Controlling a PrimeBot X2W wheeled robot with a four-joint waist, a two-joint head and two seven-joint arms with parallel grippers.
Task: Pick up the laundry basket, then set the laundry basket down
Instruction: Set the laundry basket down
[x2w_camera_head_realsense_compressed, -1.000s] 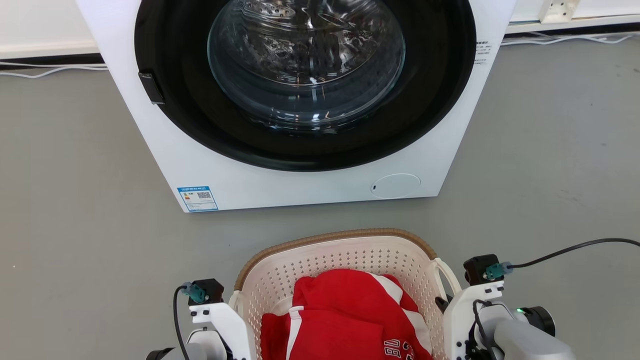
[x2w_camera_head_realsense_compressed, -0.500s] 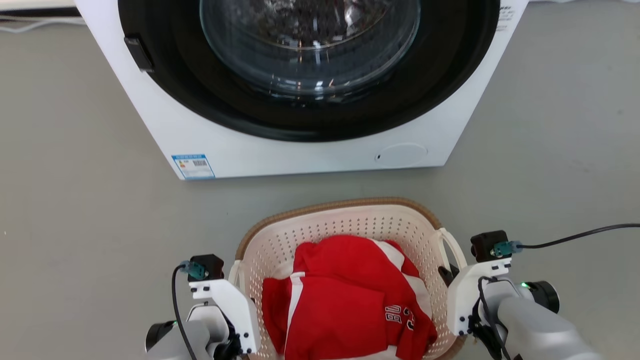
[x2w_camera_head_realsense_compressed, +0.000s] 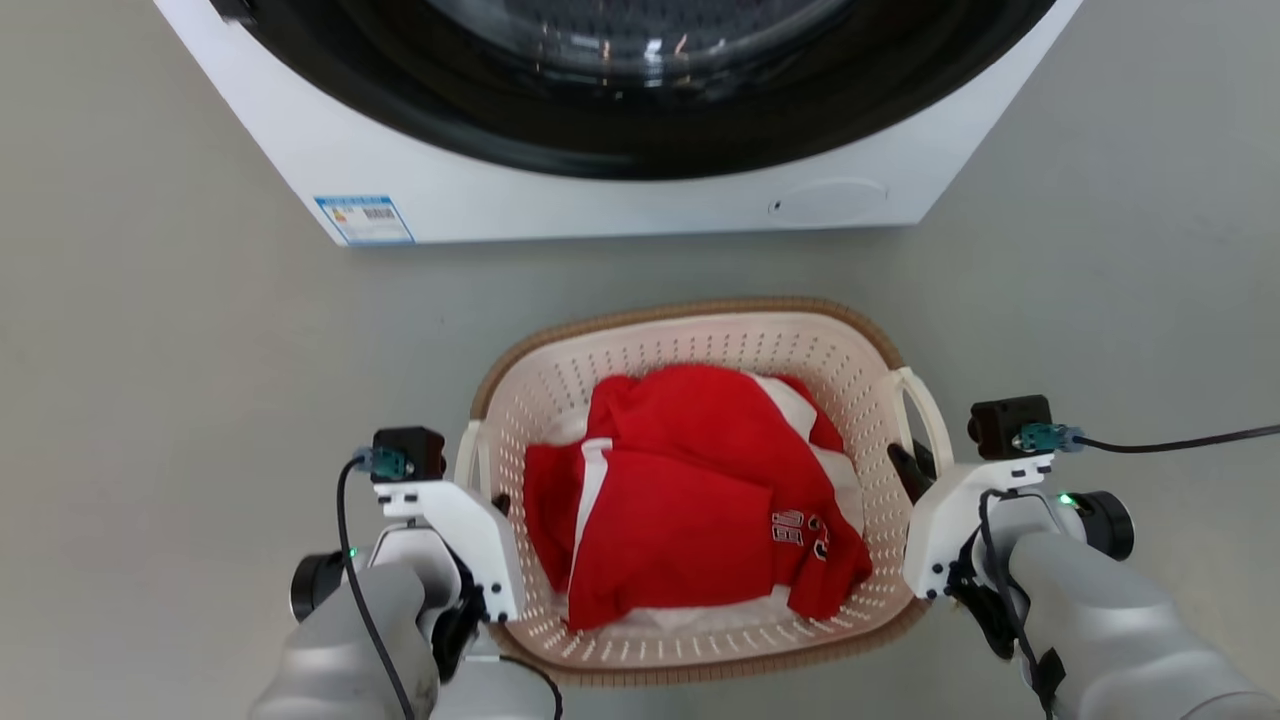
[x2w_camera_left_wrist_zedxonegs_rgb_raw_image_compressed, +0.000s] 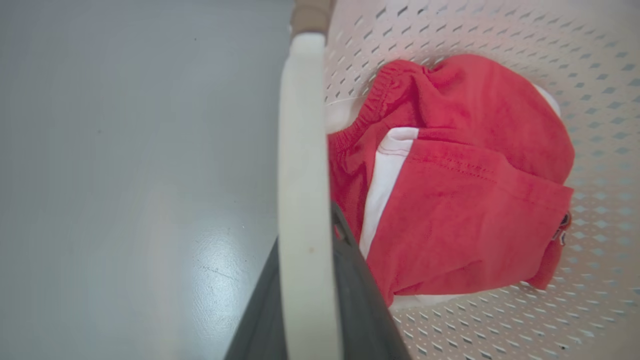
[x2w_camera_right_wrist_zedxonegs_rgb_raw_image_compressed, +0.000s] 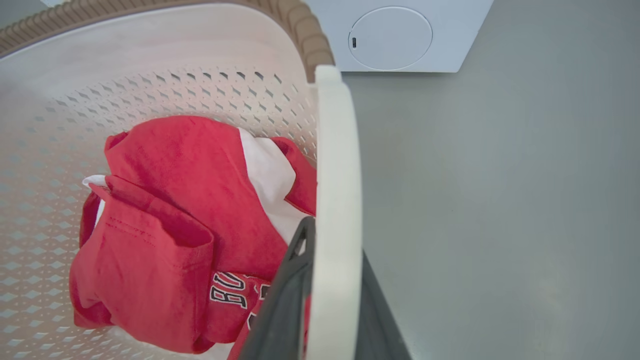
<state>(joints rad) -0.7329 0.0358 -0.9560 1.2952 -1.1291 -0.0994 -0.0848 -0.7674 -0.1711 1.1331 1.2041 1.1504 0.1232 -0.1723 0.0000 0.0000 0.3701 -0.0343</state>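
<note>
holds the laundry basket (x2w_camera_head_realsense_compressed: 690, 345) between left gripper (x2w_camera_head_realsense_compressed: 497, 503) and right gripper (x2w_camera_head_realsense_compressed: 912, 466), each clenched on a side handle (x2w_camera_right_wrist_zedxonegs_rgb_raw_image_compressed: 337, 150); cannot tell if off the floor (x2w_camera_head_realsense_compressed: 150, 350); leaves the set-down to do.

Smooth grey floor (x2w_camera_head_realsense_compressed: 150, 400) throughout, evenly lit. White front-loading washing machine (x2w_camera_head_realsense_compressed: 600, 210), black door ring, stood at upper centre.

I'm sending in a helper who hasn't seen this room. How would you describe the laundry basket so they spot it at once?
Find the white washing machine on the grey floor; the laundry basket is just in front of its door. It is cream plastic dotted with holes, with a brown woven-look rim, and red and white clothes inside.
</note>
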